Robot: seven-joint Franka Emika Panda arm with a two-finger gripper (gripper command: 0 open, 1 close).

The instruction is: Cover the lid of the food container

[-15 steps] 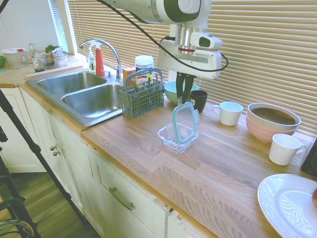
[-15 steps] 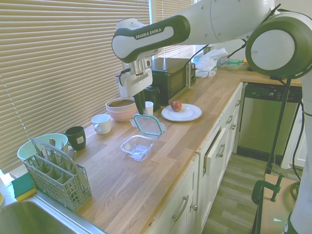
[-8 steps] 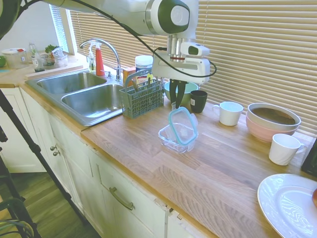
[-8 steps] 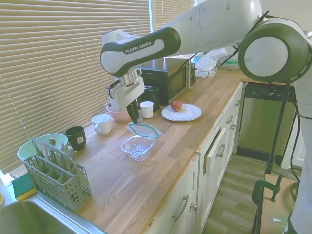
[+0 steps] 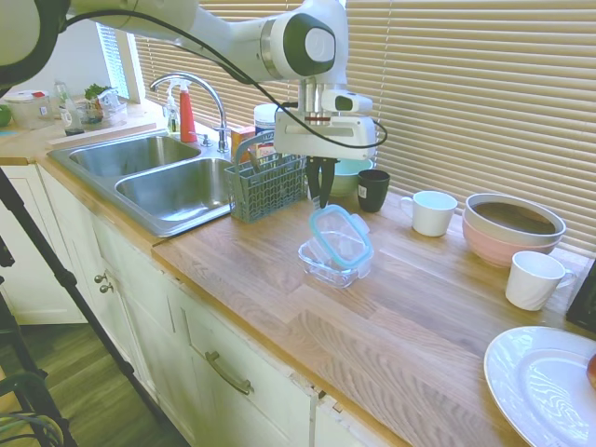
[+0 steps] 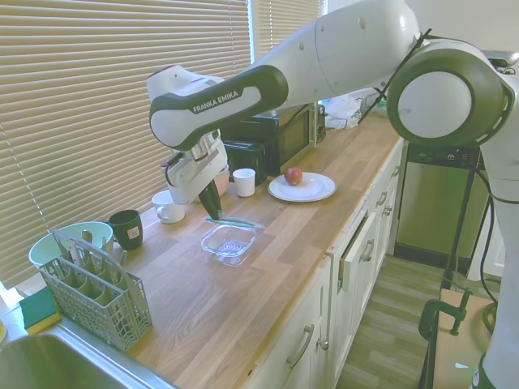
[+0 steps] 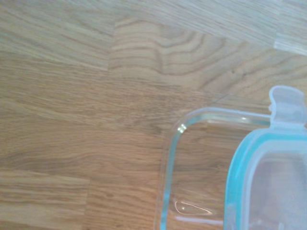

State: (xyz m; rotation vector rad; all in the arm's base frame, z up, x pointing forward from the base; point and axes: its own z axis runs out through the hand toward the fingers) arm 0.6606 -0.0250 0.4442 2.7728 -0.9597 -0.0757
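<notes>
Claw (image 5: 320,200) clamped on edge of lid (image 5: 341,237), lid tilted low over glass container (image 5: 328,263), on wooden worktop (image 5: 410,317)

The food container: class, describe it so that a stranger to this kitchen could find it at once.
On the wooden counter, right of the sink and in front of the grey cutlery basket, sits the food container. Unlike the round mugs and bowls behind it, it is square clear glass, with the teal-rimmed lid tilted over it.
</notes>
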